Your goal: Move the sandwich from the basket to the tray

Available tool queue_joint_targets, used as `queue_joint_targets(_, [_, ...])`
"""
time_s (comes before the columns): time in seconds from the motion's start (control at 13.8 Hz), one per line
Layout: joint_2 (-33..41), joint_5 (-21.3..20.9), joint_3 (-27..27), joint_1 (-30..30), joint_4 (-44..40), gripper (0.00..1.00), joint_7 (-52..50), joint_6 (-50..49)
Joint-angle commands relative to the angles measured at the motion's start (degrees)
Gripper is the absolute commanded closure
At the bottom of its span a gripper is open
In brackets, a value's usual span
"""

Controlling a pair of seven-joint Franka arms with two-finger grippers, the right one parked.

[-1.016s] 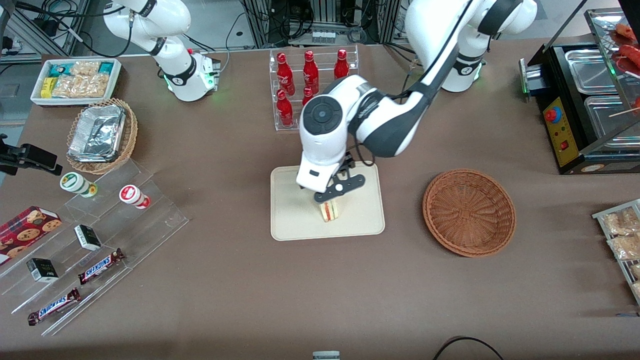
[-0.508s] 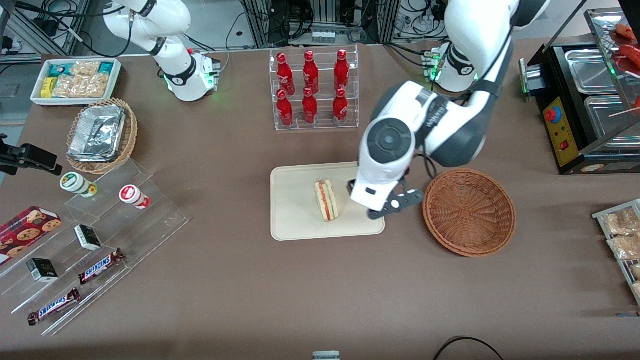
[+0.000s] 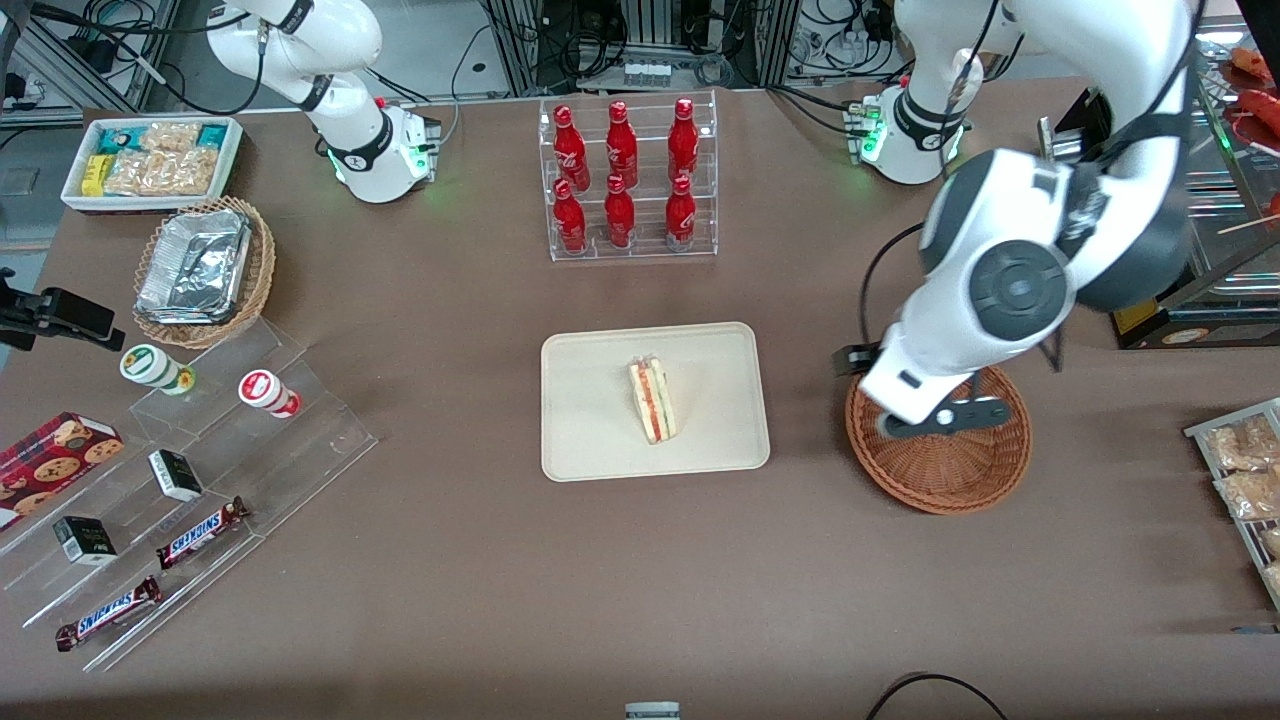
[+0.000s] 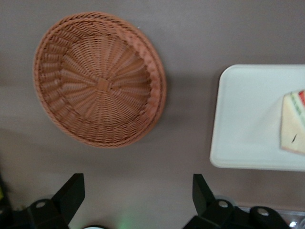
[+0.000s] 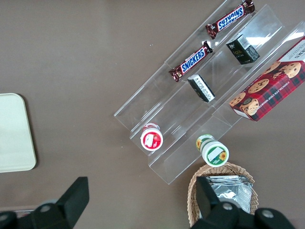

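The sandwich (image 3: 652,400) lies on the cream tray (image 3: 590,440) in the middle of the table, with its red and green stripes facing up. It also shows in the left wrist view (image 4: 293,121), on the tray (image 4: 243,119). The reddish-brown wicker basket (image 3: 940,470) stands beside the tray toward the working arm's end, with nothing in it (image 4: 100,78). My left gripper (image 3: 935,417) hangs high above the basket, open and holding nothing, well apart from the sandwich. Its dark fingers (image 4: 71,193) stand wide apart.
A clear rack of red bottles (image 3: 625,180) stands farther from the front camera than the tray. A food warmer (image 3: 1160,210) and a rack of snack bags (image 3: 1245,480) are at the working arm's end. Acrylic steps with snacks (image 3: 180,470) lie toward the parked arm's end.
The gripper rose and swung sideways from above the tray to above the basket. The sandwich stays on the tray.
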State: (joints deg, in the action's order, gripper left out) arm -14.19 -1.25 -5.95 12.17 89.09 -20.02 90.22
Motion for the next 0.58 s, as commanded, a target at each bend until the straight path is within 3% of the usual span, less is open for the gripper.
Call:
queue_joint_targets(0.0, [10.54,0.11,-0.56,-5.46,9.32,0.00,10.90,0.32])
queue_joint_targets(0.22, [15.32,0.37,-1.08,-12.67,10.06,0.00,21.48,-4.68])
queue_joint_targets(0.51, [18.84,0.20,-0.64,-16.30,7.96,0.00,28.10,-9.43])
